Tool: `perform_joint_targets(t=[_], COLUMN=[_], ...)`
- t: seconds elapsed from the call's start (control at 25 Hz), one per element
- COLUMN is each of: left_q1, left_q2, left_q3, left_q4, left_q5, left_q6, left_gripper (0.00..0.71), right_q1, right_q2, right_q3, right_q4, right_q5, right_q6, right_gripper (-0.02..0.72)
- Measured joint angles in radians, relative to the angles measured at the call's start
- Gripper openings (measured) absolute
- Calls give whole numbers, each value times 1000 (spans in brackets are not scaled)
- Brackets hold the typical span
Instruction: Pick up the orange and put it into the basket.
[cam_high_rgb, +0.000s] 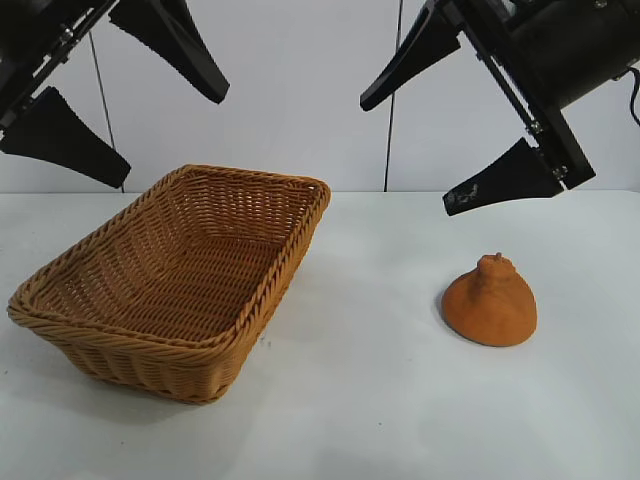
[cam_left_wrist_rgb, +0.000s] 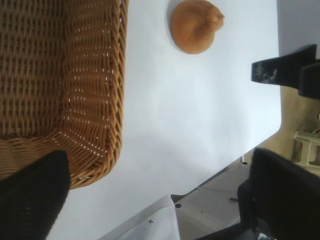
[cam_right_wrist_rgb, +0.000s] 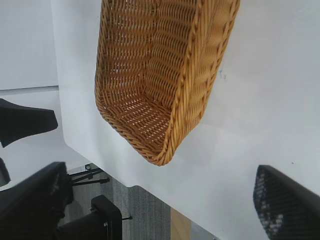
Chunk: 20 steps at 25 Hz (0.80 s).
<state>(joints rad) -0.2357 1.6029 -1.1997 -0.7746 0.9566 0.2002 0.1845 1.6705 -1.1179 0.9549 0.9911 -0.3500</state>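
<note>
While both arms hang raised above the tabletop, the scene reads as follows, near to far in the exterior view.

Orange: the orange (cam_high_rgb: 490, 302) sits on the white tabletop (cam_high_rgb: 380, 400) at the right, flat side down, its small knob pointing straight up; it is a squat dome, wider than tall, with no clear long axis along the surface. In the left wrist view the orange (cam_left_wrist_rgb: 195, 25) lies alone on bare white surface, well apart from the basket wall.

Basket: the basket (cam_high_rgb: 70, 330) stands at the left, upright on its base, its long axis running from the near left corner back toward the far right corner. Nothing shows inside it; only the woven floor and sloping sides are seen, as also in the right wrist view (cam_right_wrist_rgb: 185, 115).

Between them: a stretch of bare tabletop separates basket and orange; nothing lies in that gap.

Right end effector: the right end effector (cam_high_rgb: 410, 150) hangs in the air above and slightly behind the orange, fingers spread wide, gripping nothing, not touching the orange.

Left end effector: the left end effector (cam_high_rgb: 125, 120) hangs above the basket's far left side, fingers also spread wide and holding nothing.

Background: a plain pale wall (cam_high_rgb: 300, 100) with thin vertical seams stands behind the tabletop.
</note>
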Motion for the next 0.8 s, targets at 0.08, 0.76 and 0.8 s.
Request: perform_joint_targets(t=[0.08,0.76,0.8], left_q1=[0,-32,-32], left_q2=[0,-165,-165], left_q3=[0,52,52], left_q4=[0,181,181], left_q5=[0,104,104], left_q6=[0,-423,-423], left_gripper=[693,693,693], right_q1=[0,0,0], right_q2=[0,0,0], right_q3=[0,0,0], right_q4=[0,0,0], right_q5=[0,-5,-5], right_q6=[0,0,0], right_gripper=[694,694,694])
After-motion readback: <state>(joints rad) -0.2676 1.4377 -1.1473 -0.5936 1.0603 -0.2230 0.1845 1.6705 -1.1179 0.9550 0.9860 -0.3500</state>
